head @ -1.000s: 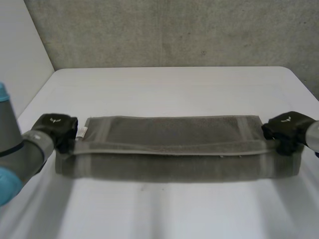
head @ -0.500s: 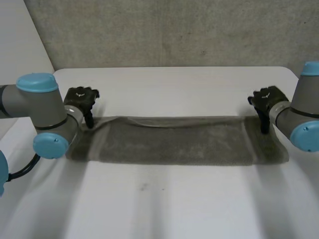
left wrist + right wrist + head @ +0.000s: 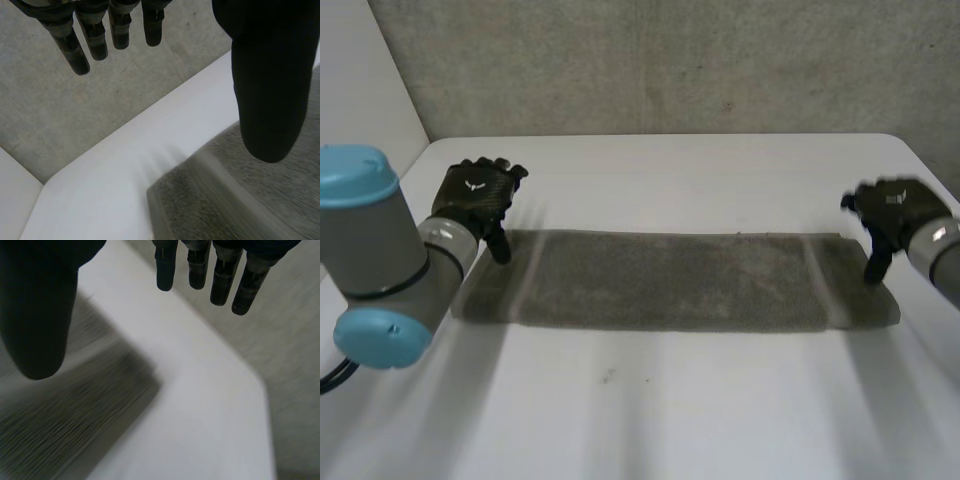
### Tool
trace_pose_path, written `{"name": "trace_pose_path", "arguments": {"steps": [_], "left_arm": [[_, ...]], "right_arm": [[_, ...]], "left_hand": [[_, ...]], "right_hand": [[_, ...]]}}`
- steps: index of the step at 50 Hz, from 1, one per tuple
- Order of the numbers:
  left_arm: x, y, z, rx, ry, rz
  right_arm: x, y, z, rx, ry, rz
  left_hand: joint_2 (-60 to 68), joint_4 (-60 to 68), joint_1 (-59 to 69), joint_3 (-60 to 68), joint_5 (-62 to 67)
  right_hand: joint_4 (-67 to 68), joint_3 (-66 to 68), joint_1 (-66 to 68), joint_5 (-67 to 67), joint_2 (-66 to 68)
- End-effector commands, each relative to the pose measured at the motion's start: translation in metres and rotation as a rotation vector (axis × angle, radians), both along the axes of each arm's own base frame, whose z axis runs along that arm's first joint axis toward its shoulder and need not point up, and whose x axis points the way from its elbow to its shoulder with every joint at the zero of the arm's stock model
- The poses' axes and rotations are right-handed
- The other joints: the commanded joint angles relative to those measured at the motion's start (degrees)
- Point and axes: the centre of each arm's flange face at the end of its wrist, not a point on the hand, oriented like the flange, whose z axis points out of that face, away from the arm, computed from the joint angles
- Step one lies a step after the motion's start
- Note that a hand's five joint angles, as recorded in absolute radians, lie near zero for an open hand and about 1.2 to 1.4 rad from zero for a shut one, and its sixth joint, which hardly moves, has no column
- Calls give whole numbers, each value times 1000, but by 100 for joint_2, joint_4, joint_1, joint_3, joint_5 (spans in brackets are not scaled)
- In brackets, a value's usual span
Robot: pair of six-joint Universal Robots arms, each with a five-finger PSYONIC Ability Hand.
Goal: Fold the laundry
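A grey towel (image 3: 670,280) lies folded into a long flat strip across the white table (image 3: 650,410). My left hand (image 3: 475,195) hovers over the towel's far left corner, open, fingers straight and holding nothing. Its wrist view shows the thumb (image 3: 270,95) above the towel corner (image 3: 220,195) and the fingers (image 3: 95,35) spread apart from it. My right hand (image 3: 890,215) hangs above the towel's far right corner, open and empty too. In the right wrist view the thumb (image 3: 37,315) sits over the towel (image 3: 70,425), the fingers (image 3: 220,270) over bare table.
A grey concrete wall (image 3: 660,60) rises behind the table's far edge. A white panel (image 3: 360,110) stands at the left. Bare table lies in front of the towel and behind it.
Both hands carried the towel's near edge over to the far edge, folding it in half, then let go and opened. They now sit raised above the far corners.
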Motion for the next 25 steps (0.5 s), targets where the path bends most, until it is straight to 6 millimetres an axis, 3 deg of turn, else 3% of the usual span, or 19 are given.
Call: {"name": "trace_pose_path", "arguments": {"steps": [1,5,16,18,19,21,25], "left_arm": [[3,21,-11,-76,33,-11],[4,22,-10,-103,42,-10],[4,21,-10,-108,44,-7],[5,22,-10,-106,43,-5],[5,22,-10,-106,43,-5],[4,22,-10,-106,43,-8],[4,23,-12,-102,42,-7]], "right_arm": [[-18,21,-37,160,-29,7],[-23,21,-53,189,-42,9],[-28,8,-70,122,-32,-2],[-28,6,-77,131,-32,-2],[-28,6,-77,131,-32,-2],[-30,2,-81,123,-25,-6],[-39,-5,-79,94,-2,-42]], "left_hand": [[46,32,-18,40,-144],[46,32,-18,40,-144],[46,32,-18,40,-144],[46,32,-18,40,-144],[46,32,-18,40,-144],[46,32,-18,40,-144],[46,32,-18,40,-144]], "right_hand": [[1127,1246,1263,1055,1153],[1313,1433,1450,1241,1339],[2407,2526,2543,2335,2433],[4078,4197,4214,4006,4104],[4089,4208,4225,4017,4115],[6642,6761,6778,6570,6668],[6656,6776,6793,6585,6683]]}}
